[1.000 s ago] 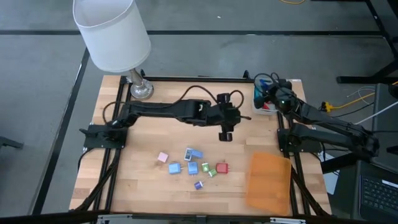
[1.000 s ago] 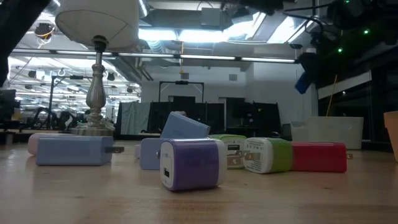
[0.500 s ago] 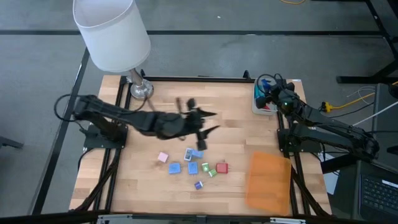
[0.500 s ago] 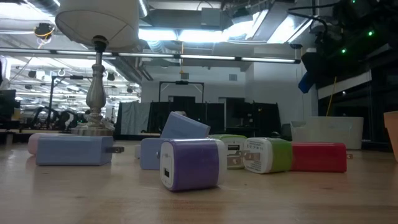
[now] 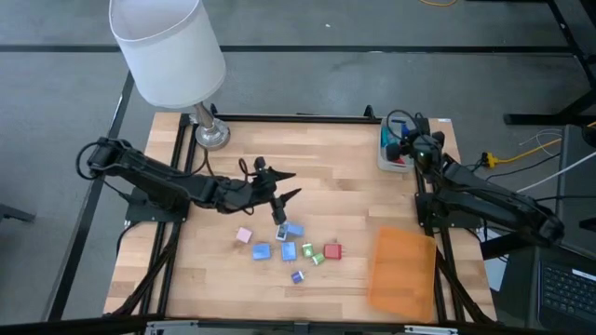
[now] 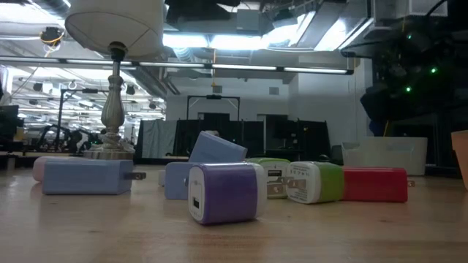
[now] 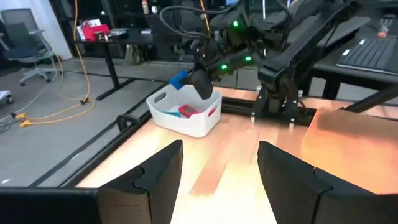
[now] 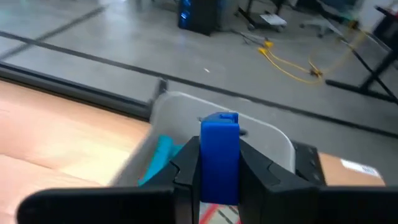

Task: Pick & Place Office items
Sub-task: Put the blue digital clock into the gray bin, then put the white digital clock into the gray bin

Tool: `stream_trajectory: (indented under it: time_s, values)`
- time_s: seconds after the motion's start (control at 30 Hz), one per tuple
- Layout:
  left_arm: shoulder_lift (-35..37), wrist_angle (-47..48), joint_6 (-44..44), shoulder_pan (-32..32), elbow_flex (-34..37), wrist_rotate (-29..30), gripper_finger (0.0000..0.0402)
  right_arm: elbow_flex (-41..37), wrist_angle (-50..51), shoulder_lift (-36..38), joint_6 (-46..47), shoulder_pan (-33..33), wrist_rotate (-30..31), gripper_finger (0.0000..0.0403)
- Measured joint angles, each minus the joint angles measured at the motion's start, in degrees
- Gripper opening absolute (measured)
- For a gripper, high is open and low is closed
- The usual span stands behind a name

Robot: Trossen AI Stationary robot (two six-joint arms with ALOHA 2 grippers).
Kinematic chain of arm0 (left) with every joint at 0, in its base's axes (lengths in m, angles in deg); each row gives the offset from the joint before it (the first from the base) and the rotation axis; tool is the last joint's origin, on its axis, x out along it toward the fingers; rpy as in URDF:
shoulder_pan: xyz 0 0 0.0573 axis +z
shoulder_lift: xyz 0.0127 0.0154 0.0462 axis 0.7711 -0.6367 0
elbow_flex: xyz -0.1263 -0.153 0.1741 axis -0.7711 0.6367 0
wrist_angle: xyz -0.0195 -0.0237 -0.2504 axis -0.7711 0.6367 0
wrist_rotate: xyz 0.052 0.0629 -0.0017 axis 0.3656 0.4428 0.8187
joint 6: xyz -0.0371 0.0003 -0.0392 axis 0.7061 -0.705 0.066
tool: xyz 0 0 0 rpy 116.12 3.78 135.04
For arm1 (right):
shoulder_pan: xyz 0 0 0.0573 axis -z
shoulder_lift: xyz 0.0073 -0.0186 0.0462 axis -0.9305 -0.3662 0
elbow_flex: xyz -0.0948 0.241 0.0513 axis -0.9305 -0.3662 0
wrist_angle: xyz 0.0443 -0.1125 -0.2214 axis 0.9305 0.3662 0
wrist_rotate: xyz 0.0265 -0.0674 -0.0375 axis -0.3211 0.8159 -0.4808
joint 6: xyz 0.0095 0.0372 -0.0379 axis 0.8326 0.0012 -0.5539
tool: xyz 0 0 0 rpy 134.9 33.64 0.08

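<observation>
Several tiny blocky office items lie in a cluster on the near middle of the table: pink [image 5: 244,235], blue [image 5: 262,251], light blue [image 5: 291,229], green [image 5: 307,249], red [image 5: 332,251], purple [image 5: 297,276]. In the low view the purple item [image 6: 223,191] stands nearest, and a blue item [image 6: 218,148] leans tilted on others. My left gripper [image 5: 289,186] is open, high above and to the far side of the cluster. My right gripper [image 5: 400,147] hovers over the grey tray [image 5: 391,163] at the far right, shut on a blue item [image 8: 219,155]. My right gripper pinches the blue item [image 8: 219,134] between its two fingers, on two opposite flat sides. The item stands up past the fingertips and is lifted clear, above the inside of the tray [image 8: 186,102].
A lamp with a white shade [image 5: 168,51] has its metal base [image 5: 212,133] on the far left corner. A flat orange sheet [image 5: 403,270] lies at the near right. The tray holds a red piece and a light blue piece [image 7: 186,111]. Bare wood lies between cluster and tray.
My left arm has swung from the table's far middle toward the left and near side, and its gripper now sits nearer the cluster, still high above the table. My right gripper has carried the blue item down toward the tray.
</observation>
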Motion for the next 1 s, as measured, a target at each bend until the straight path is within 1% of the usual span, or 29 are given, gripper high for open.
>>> stream_trajectory:
  time_s: [0.13, 0.27, 0.4, 0.53, 0.63, 0.67, 0.73, 0.8, 0.87, 0.93, 1.0]
  values:
    - [0.0, -1.2, -0.5, 0.4, 1.0, -0.6, 0.0203, -1.2, -2.8, -1.8, 0.9, 2.7, -3.6, 0.0062]
    - [0.0, -1.1, -0.7, 0.8, 1.0, -1.5, 0.0203, -2.4, -4.9, -4.2, 1.3, 4.4, -4.9, 0.0075]
    - [-1.5, -0.8, -0.6, 0.8, 1.0, -1.6, 0.0203, -2.4, -6.1, -6.1, 1.6, 5.0, -7.6, 0.0107]
    - [-3.1, -0.3, -0.5, 0.8, 1.0, -1.4, 0.0203, -2.4, -8.4, -6.3, 2.6, 4.9, -10.4, 0.0145]
    - [-3.7, 1.5, -0.1, 0.8, 1.0, -1.4, 0.0203, -2.4, -8.3, -6.3, 3.0, 4.9, -11.2, 0.0172]
    - [-3.7, 1.5, -0.1, 0.8, 1.0, -1.4, 0.0203, -2.4, -8.3, -6.3, 3.0, 4.9, -12.0, 0.0181]
    - [-3.6, 2.0, 0.4, 0.8, 1.0, -1.5, 0.0203, -2.4, -8.7, -6.3, 3.7, 4.9, -15.4, 0.0195]
    - [-3.6, 6.4, 2.7, 0.7, 1.0, -2.2, 0.0203, -2.4, -10.0, -6.2, 4.4, 4.9, -19.6, 0.0207]
    - [-3.6, 13.5, 6.7, 0.2, 1.0, -2.3, 0.0203, -2.4, -11.4, -6.2, 4.9, 4.9, -23.0, 0.0214]
    - [-3.6, 21.2, 12.4, -0.4, 1.0, -2.0, 0.0203, -2.4, -12.4, -6.2, 5.7, 4.9, -25.1, 0.0218]
    - [-3.6, 27.4, 18.1, -1.3, 1.0, -0.5, 0.0203, -2.4, -13.0, -6.2, 5.8, 4.9, -26.7, 0.0218]
